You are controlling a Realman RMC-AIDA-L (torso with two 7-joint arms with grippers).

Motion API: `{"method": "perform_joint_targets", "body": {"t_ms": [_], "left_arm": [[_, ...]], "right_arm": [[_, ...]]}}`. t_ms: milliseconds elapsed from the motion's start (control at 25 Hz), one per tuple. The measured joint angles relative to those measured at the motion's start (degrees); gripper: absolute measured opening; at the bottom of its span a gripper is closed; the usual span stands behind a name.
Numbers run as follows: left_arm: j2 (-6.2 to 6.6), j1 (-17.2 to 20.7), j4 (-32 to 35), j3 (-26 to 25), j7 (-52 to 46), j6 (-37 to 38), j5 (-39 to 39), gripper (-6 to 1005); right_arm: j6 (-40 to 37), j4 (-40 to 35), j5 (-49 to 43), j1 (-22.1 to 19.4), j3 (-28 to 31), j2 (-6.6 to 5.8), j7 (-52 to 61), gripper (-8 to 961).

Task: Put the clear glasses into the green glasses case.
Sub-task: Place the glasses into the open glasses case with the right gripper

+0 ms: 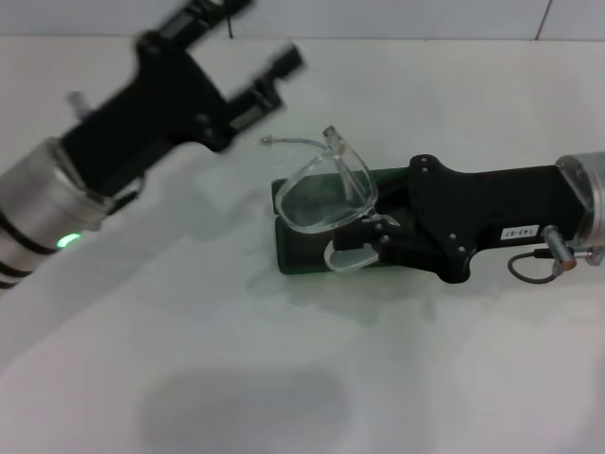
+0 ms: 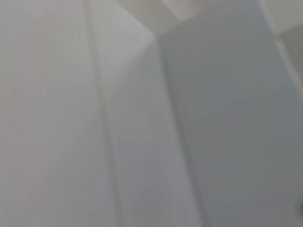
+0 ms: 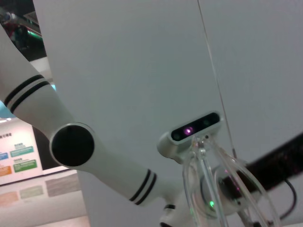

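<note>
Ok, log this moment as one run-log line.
right gripper: shut on clear glasses, above green glasses case | left gripper: open, raised, far-left | glasses not yet in case

Black grippers (silver, black-banded wrists)

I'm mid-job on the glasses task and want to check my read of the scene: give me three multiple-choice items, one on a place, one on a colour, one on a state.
1. Where are the clear glasses?
A. Over the green glasses case
B. Flat on the table by the left gripper
C. Out of view

2. What colour is the case?
A. Red
B. Dark green
C. White

3. What is the left gripper doing?
A. Holding the glasses
B. Pressing the case
C. Raised, open, holding nothing

Answers: 1 A, the right gripper holds them there by the frame. 2 B, dark green shows beneath the lenses. 3 C, its fingers are spread apart away from both items.
</note>
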Motion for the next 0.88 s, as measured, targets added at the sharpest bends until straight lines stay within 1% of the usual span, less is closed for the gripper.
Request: {"method": "perform_joint_targets", "body": {"t_ms": [120, 200, 320, 360, 440, 520, 600, 640, 720, 760, 800, 880], "left_arm": [[0.21, 2.2, -0.6, 0.0, 0.9, -0.3, -6.9, 728], [0.51, 3.6, -1.7, 0.0, 0.7, -0.4, -12.8, 728], [0.71, 6.5, -2.2, -0.1, 0.2, -0.5, -19.2, 728], [0.89, 8.4, -1.7, -0.1, -1.7, -0.6, -20.3, 728], [1.03, 9.0, -1.5, -0.1, -2.9, -0.7, -20.5, 728], [1.71, 9.8, -1.4, 0.0, -6.3, -2.3, -20.4, 728], [2.74, 9.8, -1.3, 0.3, -10.8, -5.9, -19.5, 728], [3.26, 9.8, -1.1, 0.5, -12.8, -7.5, -18.7, 728], [4.32, 9.6, 0.1, 0.7, -17.2, -10.7, -14.9, 728], [4.65, 9.5, 0.9, 0.7, -19.1, -12.0, -12.6, 728], [4.8, 9.5, 1.9, 0.7, -20.3, -12.9, -10.7, 727], [4.72, 9.5, 4.0, 0.8, -22.1, -14.5, -6.5, 727]], "right_arm": [[0.5, -2.3, 0.0, -1.6, 0.0, -0.12, 0.0, 121], [1.2, -4.3, 0.0, -2.8, 0.0, -0.19, 0.0, 125], [3.3, -9.8, -1.3, -5.1, 0.1, -0.33, 0.9, 131], [4.3, -12.2, -2.2, -5.8, 0.2, -0.36, 1.9, 133], [6.3, -17.4, -4.4, -6.9, 0.2, -0.37, 4.7, 137], [8.6, -24.2, -9.1, -7.5, -0.4, -0.11, 9.7, 141], [11.2, -31.5, -15.4, -7.5, -2.5, 0.22, 16.6, 145], [12.7, -34.3, -18.0, -7.4, -4.1, 0.22, 19.5, 147], [16.8, -41.2, -24.4, -7.3, -9.2, 0.3, 27.3, 151], [19.2, -44.3, -27.6, -7.2, -11.9, 0.28, 30.4, 153], [21.7, -46.7, -30.8, -7.2, -14.6, 0.28, 33.1, 155], [25.3, -49.5, -35.0, -7.0, -18.9, 0.36, 36.5, 159]]}}
